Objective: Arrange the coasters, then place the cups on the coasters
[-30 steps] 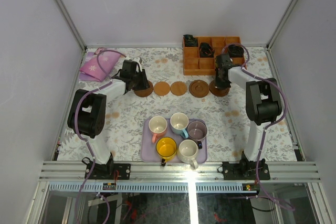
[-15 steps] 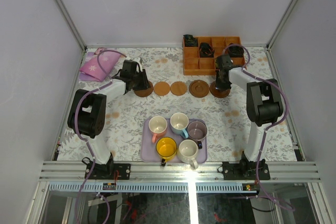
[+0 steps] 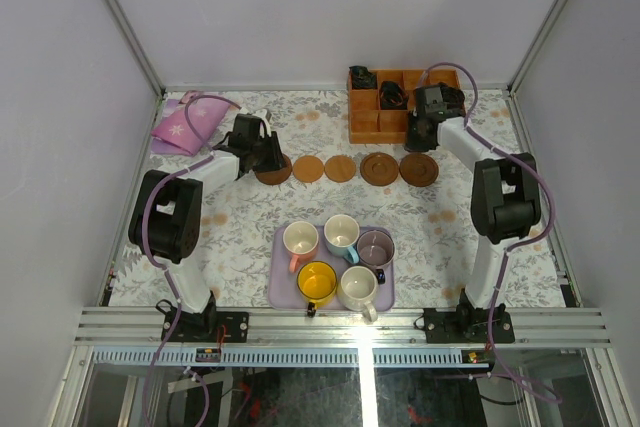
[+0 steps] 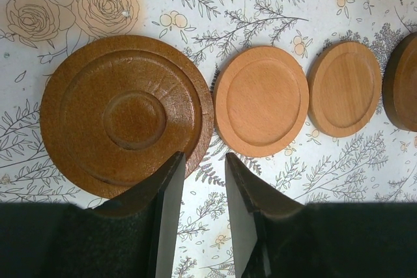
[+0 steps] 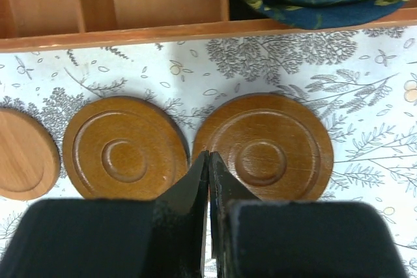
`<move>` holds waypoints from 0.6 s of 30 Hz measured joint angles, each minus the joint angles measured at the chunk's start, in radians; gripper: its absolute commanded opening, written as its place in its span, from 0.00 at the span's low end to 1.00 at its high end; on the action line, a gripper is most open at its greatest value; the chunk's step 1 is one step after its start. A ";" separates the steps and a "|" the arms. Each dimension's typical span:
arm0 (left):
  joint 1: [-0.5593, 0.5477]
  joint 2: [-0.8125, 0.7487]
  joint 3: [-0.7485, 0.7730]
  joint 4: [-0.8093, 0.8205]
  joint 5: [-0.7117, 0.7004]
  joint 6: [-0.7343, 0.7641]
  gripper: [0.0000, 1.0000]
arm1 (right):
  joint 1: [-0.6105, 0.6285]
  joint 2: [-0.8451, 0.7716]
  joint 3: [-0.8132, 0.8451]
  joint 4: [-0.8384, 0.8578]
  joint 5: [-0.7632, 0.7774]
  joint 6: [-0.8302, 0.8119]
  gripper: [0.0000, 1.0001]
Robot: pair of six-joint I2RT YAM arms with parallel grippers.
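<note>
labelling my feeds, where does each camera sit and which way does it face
Top external: above, behind the bases, looking down on the table; left arm and right arm show.
Left wrist: faces down at the leftmost coaster; left gripper, open, shows.
Right wrist: faces down at the rightmost coaster; right gripper, shut, shows.
Shared: both wrist views catch the middle coaster.

L arm [image 3: 165, 212] reaches to left-centre of the top view, left gripper [image 3: 268, 154] low, fingers a bit apart, empty. R arm [image 3: 500, 197] stretches to upper right, right gripper [image 3: 420, 137] pointing down, fingers pressed together.
</note>
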State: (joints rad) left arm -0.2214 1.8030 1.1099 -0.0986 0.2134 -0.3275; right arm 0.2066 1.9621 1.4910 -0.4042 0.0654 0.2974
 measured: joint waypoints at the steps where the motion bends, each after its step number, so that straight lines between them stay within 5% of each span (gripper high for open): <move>1: 0.000 0.000 0.000 0.000 0.000 0.000 0.31 | 0.005 0.000 -0.001 0.002 -0.008 -0.001 0.00; 18: 0.006 0.000 -0.025 0.014 0.000 -0.001 0.32 | 0.192 0.079 0.000 0.025 -0.067 -0.018 0.00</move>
State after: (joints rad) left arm -0.2150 1.8030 1.0851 -0.0849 0.2138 -0.3283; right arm 0.3981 2.0407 1.4910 -0.3794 -0.0017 0.2790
